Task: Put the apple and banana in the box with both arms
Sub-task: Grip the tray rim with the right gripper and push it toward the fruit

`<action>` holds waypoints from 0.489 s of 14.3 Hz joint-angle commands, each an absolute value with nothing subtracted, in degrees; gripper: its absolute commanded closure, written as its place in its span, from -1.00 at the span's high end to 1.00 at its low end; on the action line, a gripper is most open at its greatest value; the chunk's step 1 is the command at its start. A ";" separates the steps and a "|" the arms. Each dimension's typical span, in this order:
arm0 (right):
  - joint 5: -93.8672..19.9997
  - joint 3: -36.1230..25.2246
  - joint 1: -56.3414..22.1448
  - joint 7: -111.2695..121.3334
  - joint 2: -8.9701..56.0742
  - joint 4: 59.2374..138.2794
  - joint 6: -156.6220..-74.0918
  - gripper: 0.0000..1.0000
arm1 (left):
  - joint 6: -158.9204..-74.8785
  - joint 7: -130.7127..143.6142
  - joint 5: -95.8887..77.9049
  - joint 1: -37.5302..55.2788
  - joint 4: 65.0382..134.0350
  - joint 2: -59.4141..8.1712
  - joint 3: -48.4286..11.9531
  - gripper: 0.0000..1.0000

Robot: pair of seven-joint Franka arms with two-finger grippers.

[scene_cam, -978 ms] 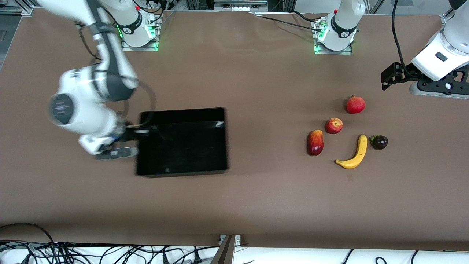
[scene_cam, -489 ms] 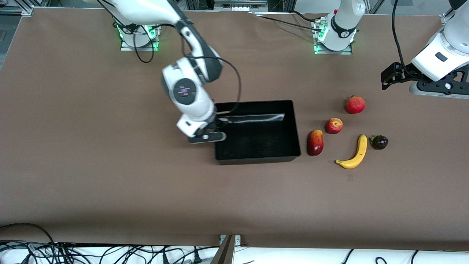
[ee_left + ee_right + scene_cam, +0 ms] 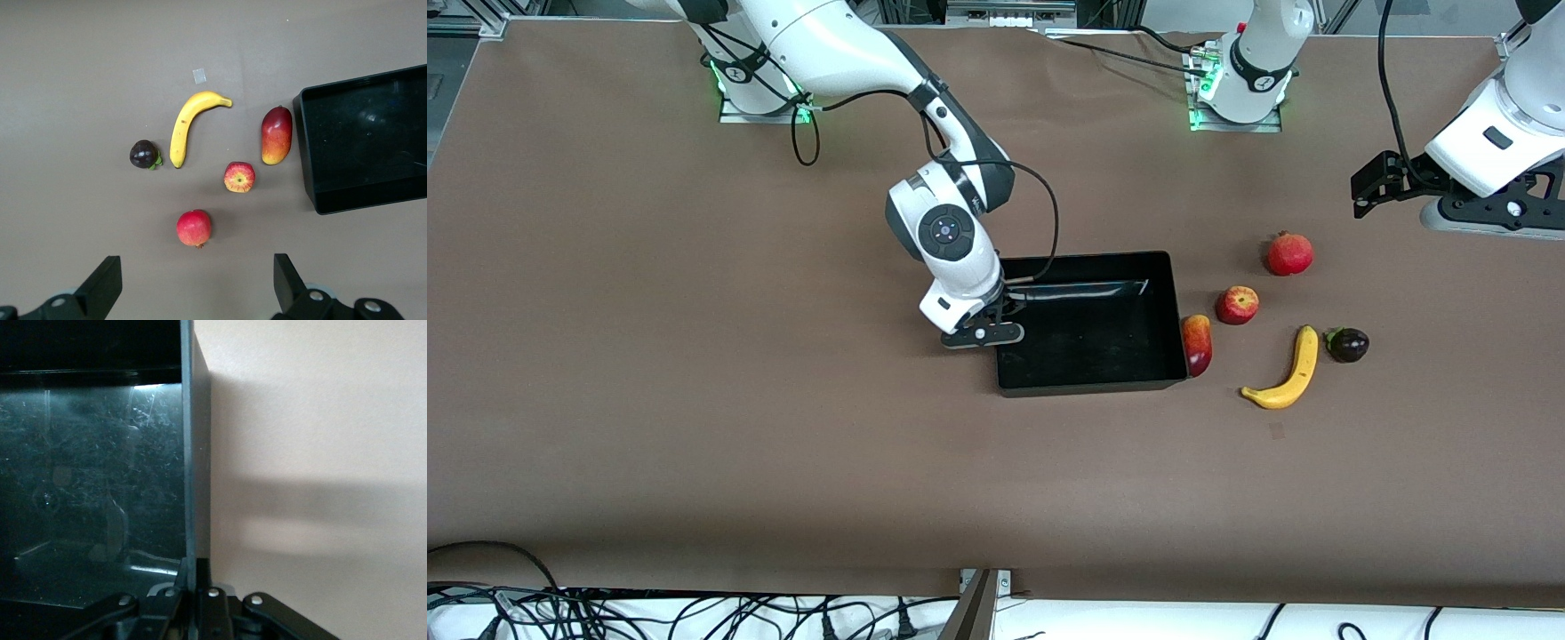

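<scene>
The black box lies mid-table, empty. My right gripper is shut on its wall at the right arm's end; the right wrist view shows that wall between the closed fingers. The apple and the banana lie on the table beside the box, toward the left arm's end. My left gripper hangs open and empty above the table near the pomegranate. The left wrist view shows the apple, the banana and the box below the open gripper.
A red-orange mango lies against the box's wall at the left arm's end. A pomegranate lies farther from the front camera than the apple. A dark mangosteen lies beside the banana.
My right arm has carried the box across the table toward the fruits, until its wall reached the mango. The left arm has not moved.
</scene>
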State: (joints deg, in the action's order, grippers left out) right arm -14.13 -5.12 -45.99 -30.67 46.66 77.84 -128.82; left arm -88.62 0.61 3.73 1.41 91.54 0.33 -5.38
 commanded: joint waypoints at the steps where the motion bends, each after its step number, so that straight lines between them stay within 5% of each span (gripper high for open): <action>1: -15.56 -4.75 -46.40 -33.04 47.46 75.85 -130.24 -1.00 | -86.23 0.79 3.08 1.49 90.00 -0.35 -5.36 1.00; 5: -15.56 -4.75 -47.02 -35.42 48.43 75.85 -132.10 -0.92 | -82.20 0.27 3.25 1.93 90.09 -2.88 -5.54 1.00; 6: -15.56 -4.83 -46.93 -35.42 48.34 75.85 -132.10 0.33 | -79.31 0.18 3.16 3.24 89.83 -4.64 -5.89 1.00; 7: -15.56 -4.83 -47.02 -35.33 47.82 75.76 -131.66 0.99 | -77.71 0.00 2.99 3.60 90.26 -5.01 -6.06 1.00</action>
State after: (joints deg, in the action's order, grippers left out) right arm -14.21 -4.91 -46.80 -34.77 47.01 77.71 -131.13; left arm -81.32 0.47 3.73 2.23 91.63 -1.99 -5.62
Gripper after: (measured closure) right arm 0.899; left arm 0.000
